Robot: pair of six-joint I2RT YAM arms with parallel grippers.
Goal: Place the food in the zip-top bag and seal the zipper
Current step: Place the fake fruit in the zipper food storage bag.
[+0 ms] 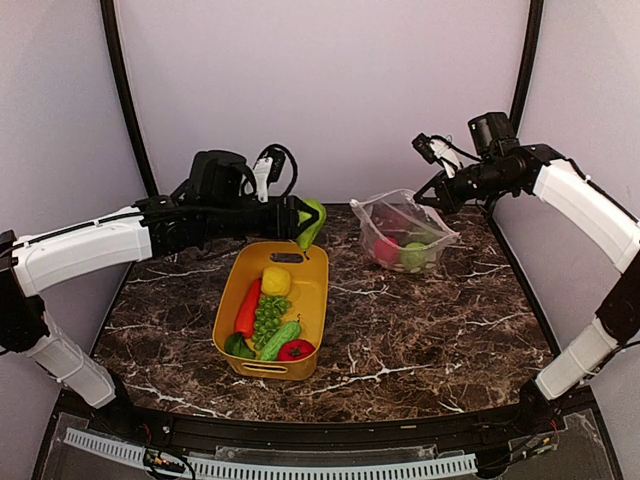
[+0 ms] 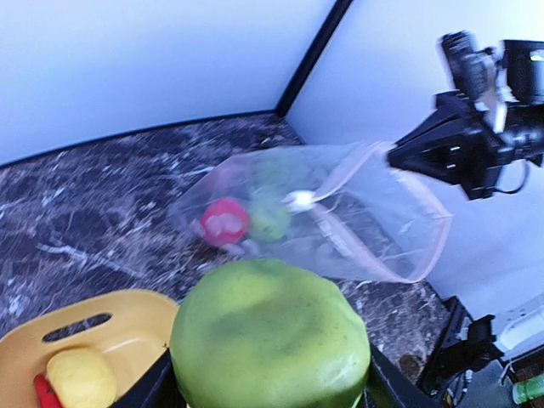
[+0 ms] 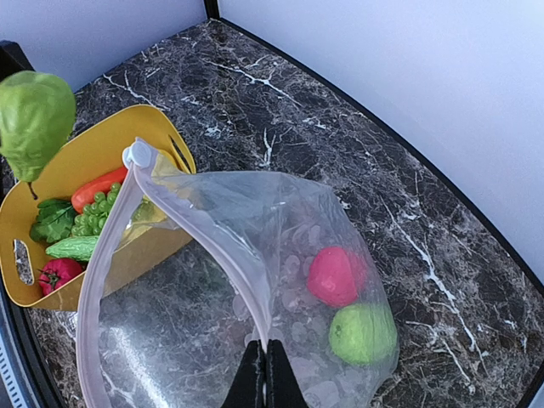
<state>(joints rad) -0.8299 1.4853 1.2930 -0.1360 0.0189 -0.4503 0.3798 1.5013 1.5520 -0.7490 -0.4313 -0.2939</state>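
Note:
My left gripper (image 1: 305,226) is shut on a green pear (image 1: 313,221) and holds it in the air above the far rim of the yellow tub, to the left of the bag; the pear fills the bottom of the left wrist view (image 2: 270,336). The clear zip-top bag (image 1: 405,232) stands with its mouth open upward. My right gripper (image 3: 264,374) is shut on its pinkish zipper strip (image 3: 204,234) and holds that edge up. A red round fruit (image 3: 337,275) and a green round fruit (image 3: 363,333) lie inside the bag.
The yellow tub (image 1: 315,300) stands on the marble table left of centre. It holds a lemon (image 1: 276,280), a carrot (image 1: 248,308), grapes (image 1: 268,316), a cucumber (image 1: 280,340) and a red fruit (image 1: 296,350). A white slider (image 3: 138,155) sits at the strip's end.

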